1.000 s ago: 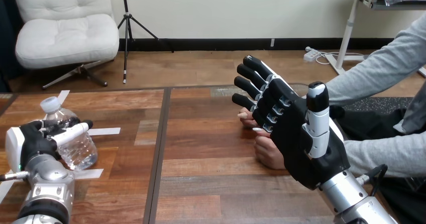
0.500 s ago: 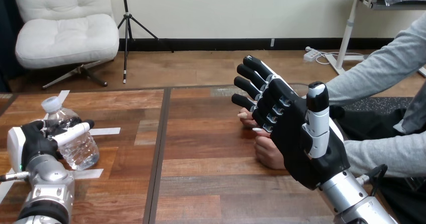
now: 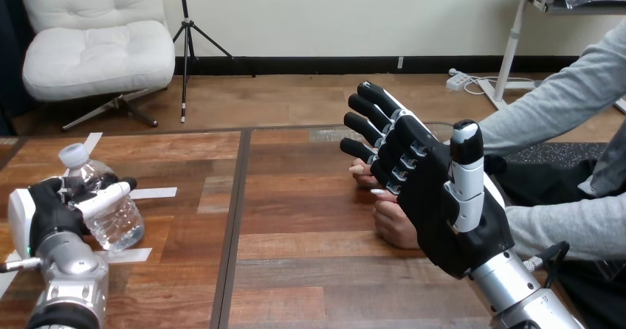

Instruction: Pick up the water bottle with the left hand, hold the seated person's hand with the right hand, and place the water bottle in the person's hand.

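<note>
Barely anything changed over the surface (image 3: 310, 270): right hand (image 3: 435, 196) stayed spread in the air, clear of the person's hand (image 3: 391, 226), not gripping it, and left hand (image 3: 48, 207) stayed wrapped round the bottle (image 3: 114, 226) at far left, so the lift looked not started yet

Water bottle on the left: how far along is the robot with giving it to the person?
Done: the left robot hand is curled round the water bottle, down at the table's left. In hand: the right robot hand stands open, fingers straight, in front of the person's hands, not gripping. Left: hold one, carry the bottle across, place it there.
</note>
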Robot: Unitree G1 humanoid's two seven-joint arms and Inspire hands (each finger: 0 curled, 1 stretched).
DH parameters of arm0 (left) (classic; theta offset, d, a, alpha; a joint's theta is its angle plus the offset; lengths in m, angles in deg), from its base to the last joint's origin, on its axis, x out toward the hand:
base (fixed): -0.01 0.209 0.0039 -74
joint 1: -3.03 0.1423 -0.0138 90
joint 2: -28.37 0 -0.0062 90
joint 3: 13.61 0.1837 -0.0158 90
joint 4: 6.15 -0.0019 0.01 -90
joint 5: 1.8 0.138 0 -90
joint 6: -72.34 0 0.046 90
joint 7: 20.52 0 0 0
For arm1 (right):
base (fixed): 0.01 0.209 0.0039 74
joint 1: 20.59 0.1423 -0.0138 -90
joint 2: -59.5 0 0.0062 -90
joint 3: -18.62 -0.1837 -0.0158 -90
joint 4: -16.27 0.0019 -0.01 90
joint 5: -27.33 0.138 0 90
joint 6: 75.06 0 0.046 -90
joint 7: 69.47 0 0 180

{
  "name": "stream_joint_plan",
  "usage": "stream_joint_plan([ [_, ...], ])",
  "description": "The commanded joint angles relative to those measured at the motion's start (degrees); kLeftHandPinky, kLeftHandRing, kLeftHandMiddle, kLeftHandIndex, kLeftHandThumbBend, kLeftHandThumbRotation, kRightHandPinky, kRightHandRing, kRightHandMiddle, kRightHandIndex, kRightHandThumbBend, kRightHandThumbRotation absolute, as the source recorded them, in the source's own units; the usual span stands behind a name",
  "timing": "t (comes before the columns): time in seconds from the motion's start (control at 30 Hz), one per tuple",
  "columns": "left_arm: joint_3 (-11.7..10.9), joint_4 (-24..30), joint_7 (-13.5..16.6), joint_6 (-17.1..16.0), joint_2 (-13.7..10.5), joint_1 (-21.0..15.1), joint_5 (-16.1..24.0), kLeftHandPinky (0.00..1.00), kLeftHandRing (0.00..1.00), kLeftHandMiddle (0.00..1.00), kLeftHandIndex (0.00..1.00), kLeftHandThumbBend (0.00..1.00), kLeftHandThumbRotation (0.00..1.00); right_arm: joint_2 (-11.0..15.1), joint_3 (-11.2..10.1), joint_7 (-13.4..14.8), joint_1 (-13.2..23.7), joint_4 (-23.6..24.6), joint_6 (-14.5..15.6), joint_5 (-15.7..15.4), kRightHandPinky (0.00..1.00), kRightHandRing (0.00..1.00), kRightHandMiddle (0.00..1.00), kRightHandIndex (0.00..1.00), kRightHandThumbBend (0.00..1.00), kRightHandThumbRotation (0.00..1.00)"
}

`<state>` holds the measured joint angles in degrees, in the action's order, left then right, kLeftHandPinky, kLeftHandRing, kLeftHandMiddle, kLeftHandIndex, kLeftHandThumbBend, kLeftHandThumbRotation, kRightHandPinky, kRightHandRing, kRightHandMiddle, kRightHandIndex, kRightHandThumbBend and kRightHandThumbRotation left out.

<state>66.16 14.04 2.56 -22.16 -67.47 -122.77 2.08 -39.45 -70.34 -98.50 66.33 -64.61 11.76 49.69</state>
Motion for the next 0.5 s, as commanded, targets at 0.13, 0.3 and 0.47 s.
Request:
stream_joint_plan([
  [0.13, 1.1, 3.4, 1.9, -4.8, -0.4, -0.8, 1.4, 0.34, 0.39, 0.46, 0.48, 0.75, 0.00, 0.1, -0.8, 0.2, 1.7, 2.0, -0.4, 0.7, 0.92, 0.96, 0.96, 0.94, 0.90, 1.00],
  [0.3, 2.0, 4.5, 2.3, -6.2, -0.7, 0.0, 2.6, 0.35, 0.39, 0.45, 0.48, 0.76, 0.00, 0.2, -0.8, 0.2, 1.7, 1.8, -0.4, 0.5, 0.92, 0.96, 0.96, 0.94, 0.90, 1.00],
  [0.47, 2.6, 6.8, 3.1, -7.5, -0.9, 1.2, 3.7, 0.37, 0.40, 0.45, 0.48, 0.77, 0.00, 0.2, -0.8, 0.4, 1.9, 1.6, -0.2, 0.4, 0.92, 0.96, 0.96, 0.94, 0.90, 1.00],
])
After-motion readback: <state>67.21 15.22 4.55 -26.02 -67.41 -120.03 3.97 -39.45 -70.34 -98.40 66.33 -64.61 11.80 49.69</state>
